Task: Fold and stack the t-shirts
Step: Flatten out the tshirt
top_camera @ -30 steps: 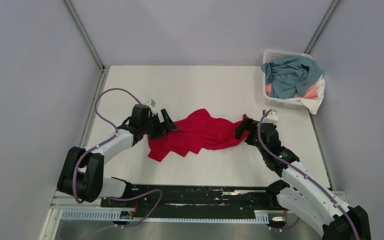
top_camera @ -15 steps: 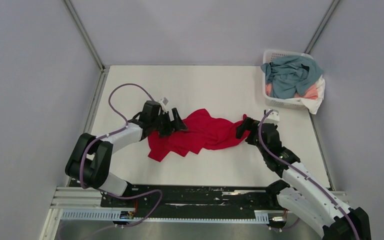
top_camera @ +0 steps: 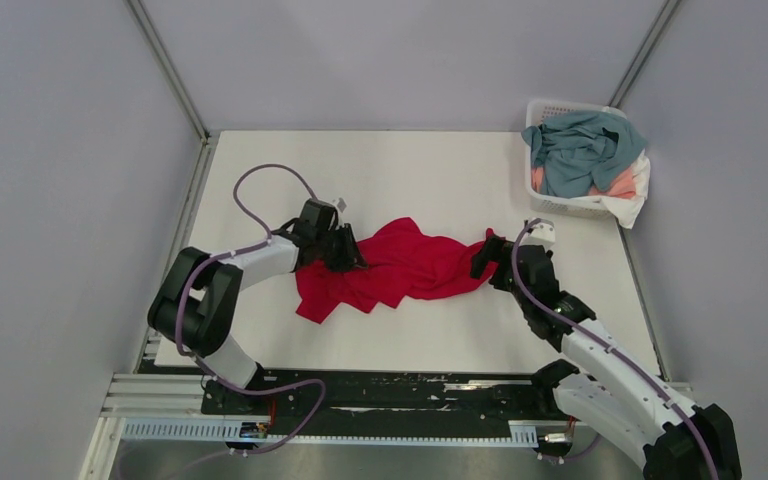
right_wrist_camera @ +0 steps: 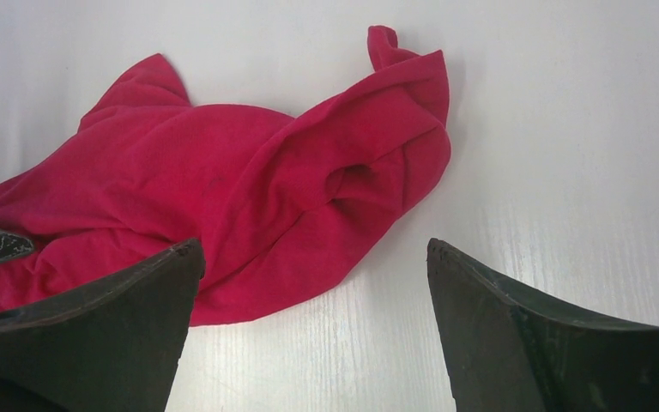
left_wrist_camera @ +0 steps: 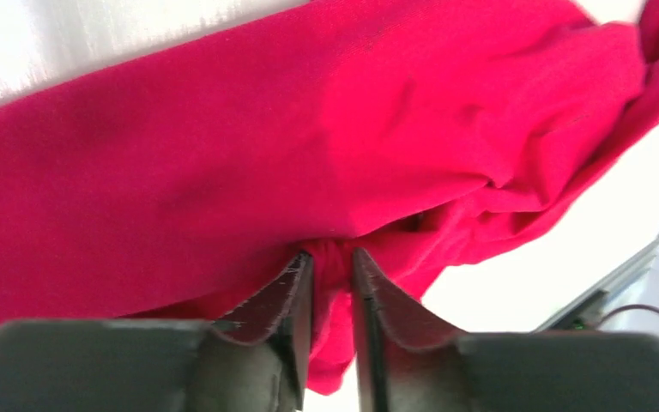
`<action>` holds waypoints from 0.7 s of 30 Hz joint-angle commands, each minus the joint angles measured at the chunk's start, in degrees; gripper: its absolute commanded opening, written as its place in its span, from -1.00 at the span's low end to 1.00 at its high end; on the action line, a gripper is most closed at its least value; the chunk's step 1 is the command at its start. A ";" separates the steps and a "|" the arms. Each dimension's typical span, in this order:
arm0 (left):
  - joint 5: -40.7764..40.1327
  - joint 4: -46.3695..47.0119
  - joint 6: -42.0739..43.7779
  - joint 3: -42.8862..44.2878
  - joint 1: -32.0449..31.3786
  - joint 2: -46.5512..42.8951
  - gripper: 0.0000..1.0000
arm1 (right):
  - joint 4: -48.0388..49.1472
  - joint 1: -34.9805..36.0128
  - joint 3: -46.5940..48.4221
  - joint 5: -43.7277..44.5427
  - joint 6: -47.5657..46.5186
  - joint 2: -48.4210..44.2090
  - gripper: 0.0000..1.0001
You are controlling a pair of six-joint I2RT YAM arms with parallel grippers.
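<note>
At the left of the counter (top_camera: 410,170), the left jaws are pressed nearly together on a small tuck well inside the left part of the red shirt (top_camera: 400,265); only a thin fold of cloth is seen between them in the wrist view. So slight a pinch could be lost under a pull. It also cannot be told how many layers are caught, so the shirt might be raised bunched rather than spread. The shirt is crumpled at the middle of the counter, between the two arms. At the right, the right jaws are spread wide and nothing is held. The shirt's right end lies just ahead of them and partly between them, so a pull from the left alone would likely drag the whole heap. Further right, other shirts (top_camera: 580,150) are heaped in the basket (top_camera: 565,205).
</note>
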 commanded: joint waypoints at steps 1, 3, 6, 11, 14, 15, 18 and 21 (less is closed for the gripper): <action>-0.92 -2.00 1.57 2.95 -0.59 -1.05 -0.64 | 1.99 0.13 0.88 2.04 0.38 0.35 1.00; -1.47 -2.35 1.29 2.78 -0.64 -3.10 -0.96 | 1.70 0.08 0.96 3.03 0.62 0.70 1.00; -3.31 -2.33 0.65 1.32 -0.67 -7.57 -1.00 | 1.14 0.08 1.04 5.40 1.46 1.74 1.00; -10.65 -3.32 -1.05 -2.38 -0.68 -20.51 -1.00 | -2.04 0.06 2.29 9.04 3.63 4.39 1.00; -18.20 -6.47 -1.83 -4.46 -0.60 -28.96 -1.00 | -3.13 -0.13 2.91 10.23 4.33 6.12 1.00; -19.56 -7.11 -2.15 -4.86 -0.59 -30.62 -1.00 | -3.22 -0.19 3.08 10.07 4.49 6.73 1.00; -25.19 -10.42 -2.84 -6.62 -0.56 -38.29 -1.00 | -3.36 -0.33 3.69 8.77 5.36 8.81 1.00; -28.14 -12.68 -3.54 -7.96 -0.51 -43.03 -1.00 | -3.02 -0.43 4.62 7.20 6.54 11.26 1.00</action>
